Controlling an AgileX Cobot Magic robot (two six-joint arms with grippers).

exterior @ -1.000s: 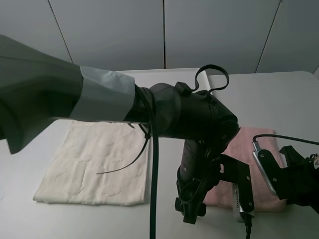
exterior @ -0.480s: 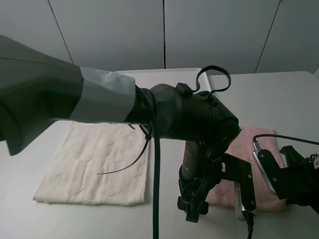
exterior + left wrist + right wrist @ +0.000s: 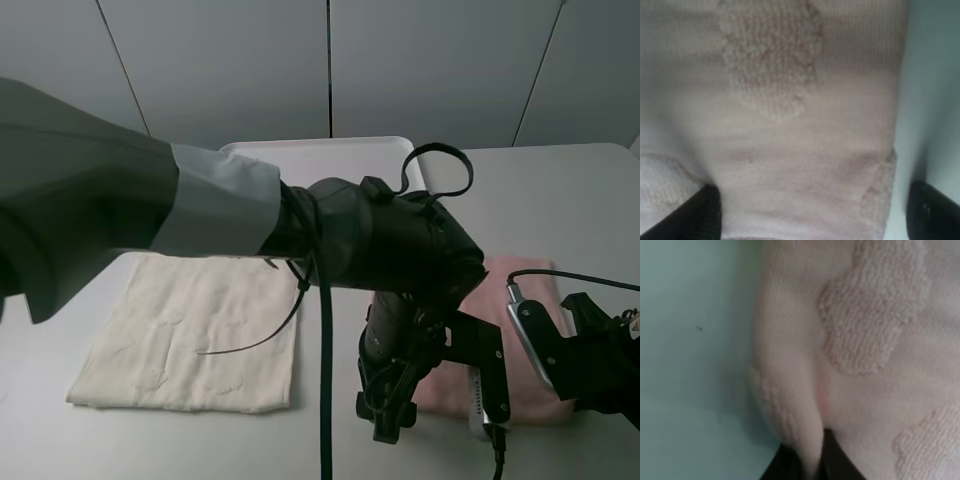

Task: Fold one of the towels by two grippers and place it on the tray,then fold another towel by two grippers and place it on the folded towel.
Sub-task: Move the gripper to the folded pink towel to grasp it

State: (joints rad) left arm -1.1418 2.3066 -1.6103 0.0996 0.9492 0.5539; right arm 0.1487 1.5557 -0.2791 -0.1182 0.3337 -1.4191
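Note:
The pale pink towel (image 3: 510, 295) lies flat at the right of the table, partly hidden by my left arm. My left gripper (image 3: 812, 220) is open right over its near left edge, and one black fingertip (image 3: 695, 215) shows on each side of the pink cloth. My right gripper (image 3: 807, 465) is shut on a pinched fold of the pink towel's edge, at the towel's near right corner. The cream-white towel (image 3: 190, 330) lies spread out at the left. The white tray (image 3: 320, 150) stands at the back, its front part hidden by the arm.
My left arm's grey sleeve (image 3: 100, 210) crosses the whole left half of the high view. Black cables (image 3: 320, 390) hang from it over the cream towel's right edge. The right arm's wrist camera (image 3: 530, 340) sits by the pink towel's near right edge.
The left arm has shifted a little to the right and lower over the pink towel, uncovering more of the tray. The right arm holds still.

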